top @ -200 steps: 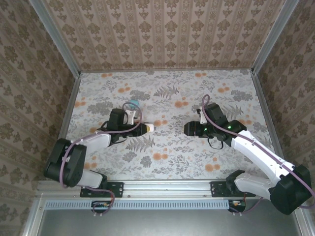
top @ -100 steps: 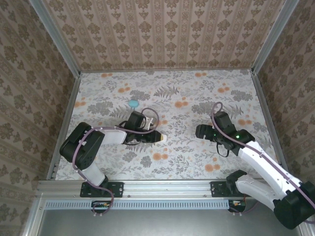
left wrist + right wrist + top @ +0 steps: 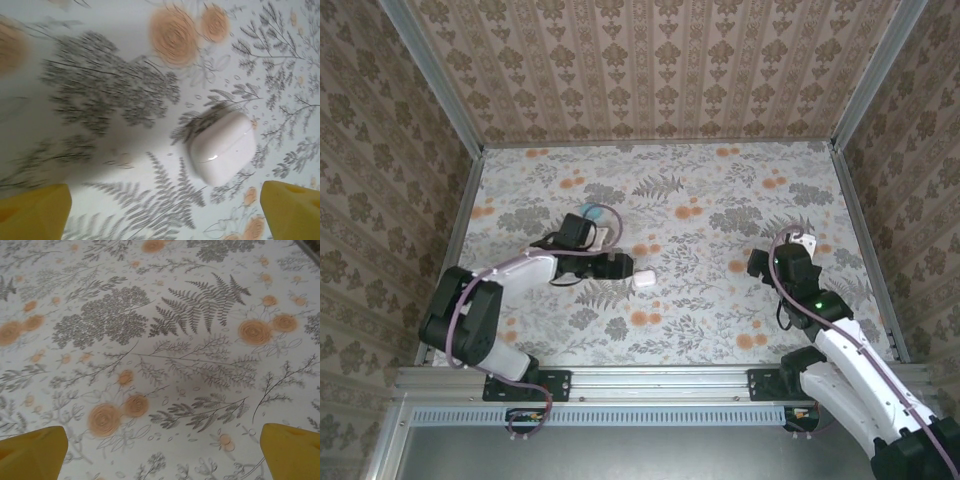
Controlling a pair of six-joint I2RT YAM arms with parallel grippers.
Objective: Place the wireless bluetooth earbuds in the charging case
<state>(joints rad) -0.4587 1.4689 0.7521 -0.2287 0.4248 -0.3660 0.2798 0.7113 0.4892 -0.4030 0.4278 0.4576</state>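
We treat the step in hand as a release of the glossy white rounded plastic charging case (image 3: 222,147). It lies shut on the floral-printed table top (image 3: 720,190), left of centre in the near half.

The left gripper (image 3: 162,212) hangs released above it, with its yellow fingers (image 3: 32,212) wide apart. The case lies ahead of them, toward the right-hand finger of the wrist view, and touches neither.

To grasp it well, we judge that we should:
- centre the case between the pads first;
- close across its narrow sides;
- keep the lid seam free so that the lid can open.

The right gripper (image 3: 162,452) is likewise released, over bare table on the right, grasping nothing.

Count:
- one white case;
- one small teal rounded plastic case (image 3: 590,211), farther and to the left, partly behind the left arm's cable;
- two grippers.

Whether the earbuds sit inside the cases we cannot tell, so we give no count for them.
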